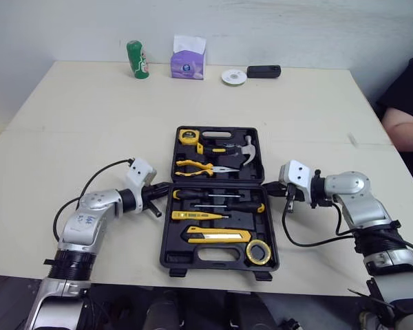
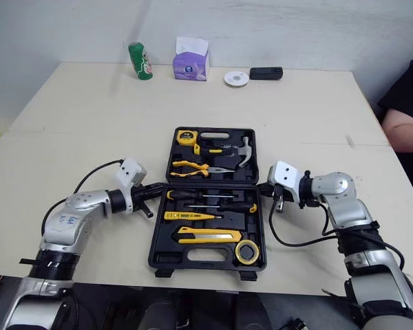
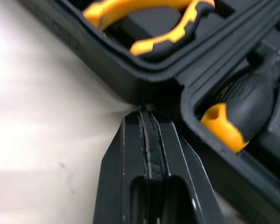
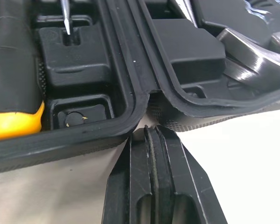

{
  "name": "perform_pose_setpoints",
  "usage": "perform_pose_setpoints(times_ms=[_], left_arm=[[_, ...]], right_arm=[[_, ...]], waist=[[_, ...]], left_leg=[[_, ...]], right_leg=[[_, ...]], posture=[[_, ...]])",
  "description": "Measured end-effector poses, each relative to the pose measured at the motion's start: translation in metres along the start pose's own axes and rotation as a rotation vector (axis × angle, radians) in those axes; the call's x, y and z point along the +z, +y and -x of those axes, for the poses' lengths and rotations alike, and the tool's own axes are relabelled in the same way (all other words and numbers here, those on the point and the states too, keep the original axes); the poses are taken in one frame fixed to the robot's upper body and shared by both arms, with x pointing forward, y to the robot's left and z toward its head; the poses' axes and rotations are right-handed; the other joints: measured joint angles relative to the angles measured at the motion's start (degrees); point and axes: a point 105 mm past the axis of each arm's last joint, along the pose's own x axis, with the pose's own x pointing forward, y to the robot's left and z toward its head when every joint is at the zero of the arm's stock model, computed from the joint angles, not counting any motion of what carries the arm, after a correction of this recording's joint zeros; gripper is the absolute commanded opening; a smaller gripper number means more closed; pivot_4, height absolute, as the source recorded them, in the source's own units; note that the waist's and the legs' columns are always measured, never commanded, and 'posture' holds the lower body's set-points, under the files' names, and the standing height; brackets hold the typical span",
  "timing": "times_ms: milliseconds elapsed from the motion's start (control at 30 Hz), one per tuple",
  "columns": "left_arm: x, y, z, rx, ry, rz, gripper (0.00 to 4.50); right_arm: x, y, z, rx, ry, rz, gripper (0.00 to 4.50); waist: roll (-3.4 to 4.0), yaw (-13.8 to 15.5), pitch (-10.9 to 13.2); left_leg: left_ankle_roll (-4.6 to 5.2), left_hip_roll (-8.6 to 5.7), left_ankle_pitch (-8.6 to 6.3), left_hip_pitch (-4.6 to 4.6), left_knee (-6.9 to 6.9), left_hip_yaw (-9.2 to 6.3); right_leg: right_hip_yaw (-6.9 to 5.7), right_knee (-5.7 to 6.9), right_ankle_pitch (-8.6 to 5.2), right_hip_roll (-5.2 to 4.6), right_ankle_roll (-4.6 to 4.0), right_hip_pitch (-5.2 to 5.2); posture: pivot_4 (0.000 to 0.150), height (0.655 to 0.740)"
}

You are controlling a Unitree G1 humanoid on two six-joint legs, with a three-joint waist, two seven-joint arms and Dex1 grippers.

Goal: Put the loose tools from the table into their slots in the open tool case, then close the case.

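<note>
We count one tool case (image 1: 168, 237) and two grippers. The black case lies open mid-table, with yellow-and-black tools (image 1: 201, 215) seated in both halves. The left gripper (image 3: 147, 116) reaches in level at the case's left hinge end, fingers pressed together, tip against the rim. The right gripper (image 4: 151, 131) mirrors it at the right hinge end, likewise pressed together.

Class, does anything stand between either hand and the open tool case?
Nothing visible does. The left hand and right hand, both shut, point at the tool case from opposite sides, tips right by its hinge line.
</note>
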Motion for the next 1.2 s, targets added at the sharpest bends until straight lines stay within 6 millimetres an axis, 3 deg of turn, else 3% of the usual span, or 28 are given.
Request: perform_pose_setpoints(times_ms=[733, 900, 1000, 1067, 1100, 1200], left_arm=[[-0.001, 0.003, 0.008, 0.019, 0.021, -0.04, 0.04], [-0.004, 0.008, 0.015, 0.042, 0.029, -0.075, 0.04], [-0.007, 0.02, 0.033, 0.09, 0.034, -0.078, 0.04], [-0.009, 0.03, 0.046, 0.132, 0.035, -0.069, 0.64], [-0.007, 0.035, 0.053, 0.155, 0.026, -0.07, 0.91], [0.004, 0.044, 0.071, 0.191, -0.032, -0.032, 2.27]], right_arm=[[0.001, 0.015, -0.003, 0.029, -0.033, -0.1, 0.0], [0.003, 0.019, -0.002, 0.041, -0.042, -0.088, 0.0], [-0.001, 0.016, 0.006, 0.021, -0.025, -0.048, 0.0], [-0.006, 0.01, 0.015, -0.012, 0.003, -0.043, 0.0], [-0.01, 0.005, 0.022, -0.037, 0.021, -0.055, 0.32], [-0.014, -0.006, 0.04, -0.103, 0.017, -0.217, 1.48]], waist=[[0.0, -0.24, 0.0], [0.0, -0.6, 0.0], [0.0, -0.75, 0.0], [0.0, -0.72, 0.0], [-0.02, -0.7, 0.01], [-0.03, -0.47, 0.02]], left_leg=[[-0.04, 0.03, 0.0, 0.0, -0.09, 0.01], [-0.07, 0.04, 0.02, 0.01, -0.14, 0.01], [-0.08, 0.03, 0.03, -0.04, -0.14, 0.04], [-0.06, 0.01, 0.04, -0.09, -0.13, 0.06], [-0.06, 0.01, 0.04, -0.12, -0.12, 0.06], [-0.06, 0.02, 0.04, -0.28, -0.12, 0.04]], right_leg=[[0.02, 0.0, 0.0, 0.02, -0.01, -0.06], [0.03, 0.0, -0.01, 0.04, -0.01, -0.07], [0.03, 0.04, -0.01, 0.01, -0.02, -0.19], [0.03, 0.06, -0.01, -0.01, -0.01, -0.24], [0.03, 0.06, -0.01, -0.03, -0.01, -0.26], [0.14, 0.08, -0.01, -0.05, -0.02, -0.41]], posture=[[0.15, 0.74], [0.15, 0.74], [0.15, 0.74], [0.15, 0.74], [0.15, 0.74], [0.15, 0.74]])
